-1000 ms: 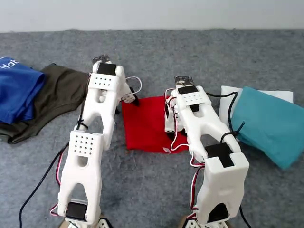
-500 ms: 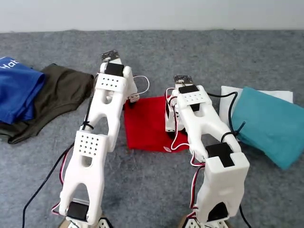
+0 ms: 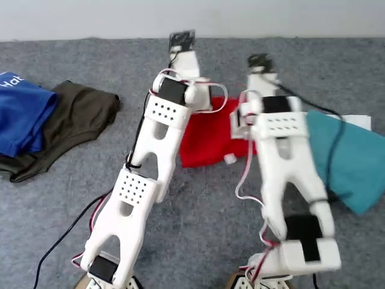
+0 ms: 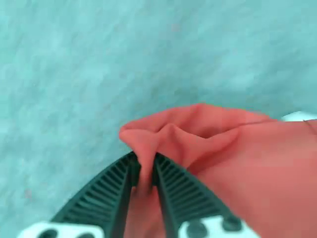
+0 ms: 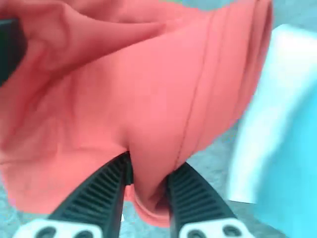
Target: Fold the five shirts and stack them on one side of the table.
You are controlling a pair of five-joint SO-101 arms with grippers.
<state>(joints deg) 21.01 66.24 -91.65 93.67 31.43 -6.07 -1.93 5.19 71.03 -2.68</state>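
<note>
You have five shirts on the grey table point(image 3: 210, 205): one red, one blue, one olive, one teal and one white. The red shirt point(image 3: 204, 138) sits mid-table, between the far ends of your two arms and partly hidden behind them. Both claws are on it. Your left gripper point(image 4: 143, 168) has its two ribbed black fingers pressed onto a bunched fold at the shirt's edge, and your right gripper point(image 5: 148, 173) pinches a fold of the same shirt near a stitched seam.

On the left side, the blue shirt point(image 3: 21, 114) lies partly over the olive shirt point(image 3: 75, 120). On the right side, the teal shirt point(image 3: 355, 162) lies on the white shirt point(image 3: 360, 122), of which just a strip shows at the far edge.
</note>
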